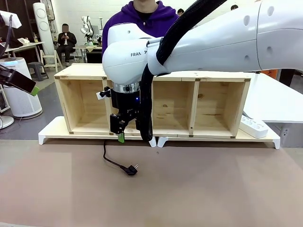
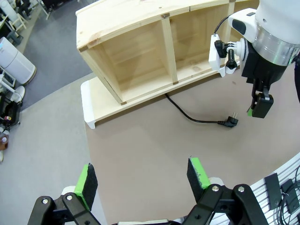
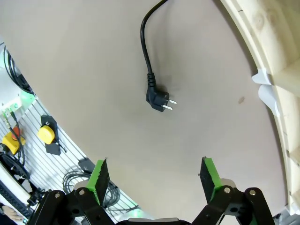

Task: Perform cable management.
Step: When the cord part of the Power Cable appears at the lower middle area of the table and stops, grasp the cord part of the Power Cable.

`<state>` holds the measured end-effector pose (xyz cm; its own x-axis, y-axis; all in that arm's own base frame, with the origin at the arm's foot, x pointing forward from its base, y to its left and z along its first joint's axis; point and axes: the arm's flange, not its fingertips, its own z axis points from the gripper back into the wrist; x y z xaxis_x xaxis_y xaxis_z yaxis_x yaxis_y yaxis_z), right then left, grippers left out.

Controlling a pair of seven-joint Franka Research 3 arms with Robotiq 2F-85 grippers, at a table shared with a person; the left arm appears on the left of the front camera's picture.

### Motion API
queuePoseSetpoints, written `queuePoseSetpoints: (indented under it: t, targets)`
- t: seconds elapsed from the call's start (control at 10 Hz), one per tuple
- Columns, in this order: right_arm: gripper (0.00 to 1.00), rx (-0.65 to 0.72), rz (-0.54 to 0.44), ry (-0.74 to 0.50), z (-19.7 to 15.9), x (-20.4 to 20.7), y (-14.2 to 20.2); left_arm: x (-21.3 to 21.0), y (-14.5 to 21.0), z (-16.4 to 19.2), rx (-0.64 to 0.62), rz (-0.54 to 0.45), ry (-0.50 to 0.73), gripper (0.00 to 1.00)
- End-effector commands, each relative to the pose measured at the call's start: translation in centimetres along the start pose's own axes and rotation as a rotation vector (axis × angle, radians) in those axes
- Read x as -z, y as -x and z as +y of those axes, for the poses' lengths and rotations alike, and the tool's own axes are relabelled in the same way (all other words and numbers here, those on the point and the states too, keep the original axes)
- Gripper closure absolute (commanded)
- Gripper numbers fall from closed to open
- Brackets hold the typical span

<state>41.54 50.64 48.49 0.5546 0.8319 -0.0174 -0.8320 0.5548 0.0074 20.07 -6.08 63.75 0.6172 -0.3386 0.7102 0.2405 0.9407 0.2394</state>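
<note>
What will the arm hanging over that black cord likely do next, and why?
Probably lower the right gripper onto the plug of the cable. Its jaws stand open with nothing between them, it hangs above the table, and the plug lies loose on the surface just ahead of the fingers.

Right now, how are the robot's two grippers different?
The right gripper hangs pointing straight down over the table, close to the cable; the left gripper is off at the table's left side, farther from the cable. The right gripper is just in front of the wooden shelf; the left gripper sits higher and tilted. Both are open, have green pads and hold nothing.
</note>
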Motion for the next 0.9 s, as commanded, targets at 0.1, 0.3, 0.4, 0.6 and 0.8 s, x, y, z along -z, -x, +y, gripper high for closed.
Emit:
queuePoseSetpoints:
  t: [0.1, 0.3, 0.4, 0.6, 0.8]
  targets:
    - [0.0, 0.004, 0.052, -0.047, -2.7, 4.6, -1.2, 0.1, -0.2, 0.2, 0.016, -0.013, -0.003, 0.0]
    - [0.0, -0.01, 0.097, -0.106, -4.1, 8.1, -2.5, 0.1, -0.2, 0.2, 0.016, -0.013, -0.003, 0.0]
    - [0.0, -0.03, 0.106, -0.131, -4.3, 9.2, -2.8, 0.1, -0.2, 0.2, 0.016, -0.013, -0.003, 0.0]
    - [0.0, -0.06, 0.097, -0.157, -4.1, 11.9, -3.4, 0.1, -0.2, 0.2, 0.016, -0.013, -0.003, 0.0]
    - [0.0, -0.104, 0.034, -0.171, -4.2, 14.5, -3.8, 0.1, -0.2, 0.2, 0.016, -0.013, -0.003, 0.0]
